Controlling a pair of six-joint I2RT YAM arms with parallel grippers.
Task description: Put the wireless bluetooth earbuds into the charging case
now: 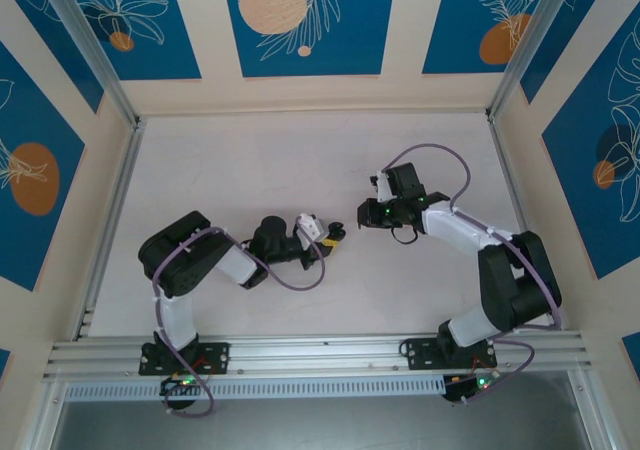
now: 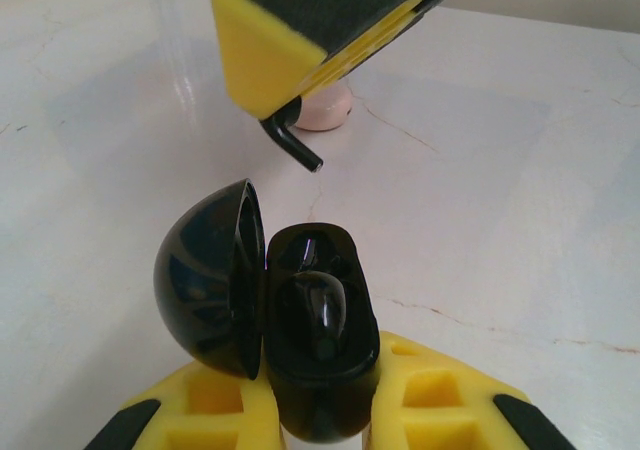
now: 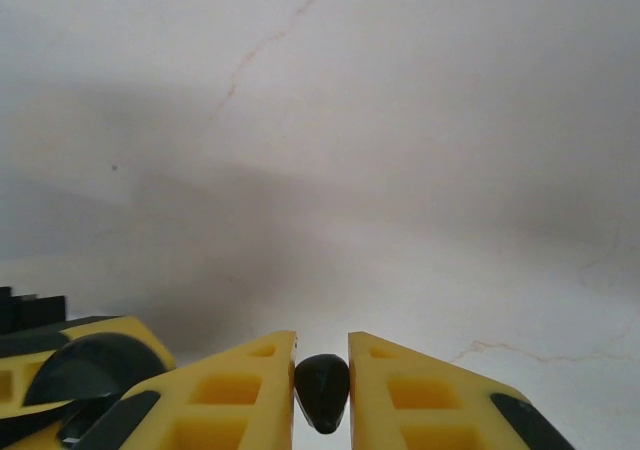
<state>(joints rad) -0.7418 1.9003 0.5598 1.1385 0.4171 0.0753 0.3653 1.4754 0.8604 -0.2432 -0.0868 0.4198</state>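
Now the right jaws are pinching an earbud point(image 3: 322, 390) above the open charging case point(image 2: 318, 360), which the left jaws are clamping. The step is calling for slow, stem-first lowering into a socket.

This is looking like a robotics lab cell, probably purpose-built. A pale marbled table point(image 1: 250, 160) is sitting boxed in: aluminium posts point(image 1: 90, 50) are rising at its far corners, blue leaf-print panels point(image 1: 340, 40) are standing behind and beside it, and a left arm point(image 1: 185, 255) and right arm point(image 1: 510, 280) are sitting bolted to a slotted rail point(image 1: 320, 348) along its near edge.
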